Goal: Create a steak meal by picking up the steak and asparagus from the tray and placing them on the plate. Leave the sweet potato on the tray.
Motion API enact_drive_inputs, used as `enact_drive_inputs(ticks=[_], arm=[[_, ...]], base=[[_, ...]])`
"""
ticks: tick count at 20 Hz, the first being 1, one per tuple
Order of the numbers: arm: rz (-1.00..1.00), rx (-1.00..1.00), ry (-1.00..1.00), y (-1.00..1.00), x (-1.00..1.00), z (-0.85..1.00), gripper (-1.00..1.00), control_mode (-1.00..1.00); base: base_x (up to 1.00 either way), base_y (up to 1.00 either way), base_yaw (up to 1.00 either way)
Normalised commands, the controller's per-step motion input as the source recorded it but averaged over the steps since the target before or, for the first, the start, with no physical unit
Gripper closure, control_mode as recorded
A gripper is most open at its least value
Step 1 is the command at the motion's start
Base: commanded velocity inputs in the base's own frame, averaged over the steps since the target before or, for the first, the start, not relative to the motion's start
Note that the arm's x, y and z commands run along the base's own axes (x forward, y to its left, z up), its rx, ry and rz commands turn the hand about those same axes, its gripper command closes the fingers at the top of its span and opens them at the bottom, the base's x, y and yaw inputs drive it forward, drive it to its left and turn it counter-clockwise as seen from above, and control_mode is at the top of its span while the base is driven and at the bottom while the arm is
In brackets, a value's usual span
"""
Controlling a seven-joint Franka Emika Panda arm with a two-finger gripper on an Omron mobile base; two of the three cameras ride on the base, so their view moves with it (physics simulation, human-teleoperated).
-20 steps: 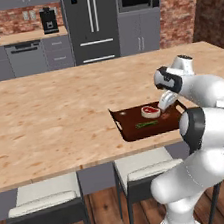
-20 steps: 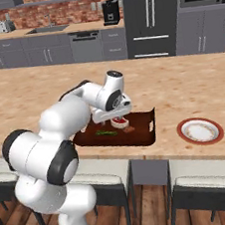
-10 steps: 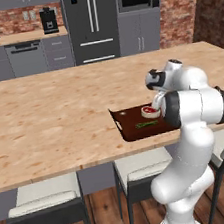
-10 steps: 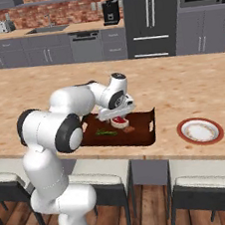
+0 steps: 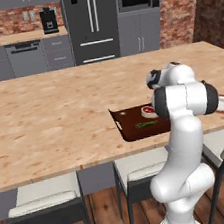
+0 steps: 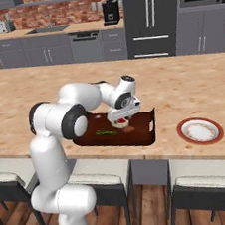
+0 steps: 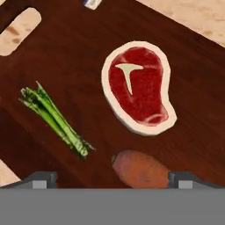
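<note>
The hand (image 6: pixel 121 117) hovered open and empty over the dark reddish-brown tray (image 7: pixel 66 52); pink white-rimmed steak (image 7: pixel 138 88) and green asparagus bundle (image 7: pixel 55 121) lay unmoved, the red-rimmed white plate (image 6: pixel 201 131) bare.

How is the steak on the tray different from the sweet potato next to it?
The steak is a flat pinkish-red slab with a pale fat rim; the sweet potato is a rounded orange-brown lump of one colour. The steak looks bigger than the sweet potato, though the sweet potato is partly cut off in the hand view. Both lie on the dark tray, apart, ungrasped.
</note>
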Motion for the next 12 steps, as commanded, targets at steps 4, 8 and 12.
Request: enact_drive_inputs(ticks=[4, 8, 12], arm=[[0.14, 0.00, 0.00, -0.13, 0.10, -0.29, -1.00, -1.00], [0.14, 0.00, 0.00, -0.05, 0.17, -0.19, -1.00, -1.00], [0.11, 0.00, 0.00, 0.00, 0.31, -0.18, -1.00, -1.00]], base=[[0.00, 0.00, 0.00], [0.00, 0.00, 0.00], [0.00, 0.00, 0.00]])
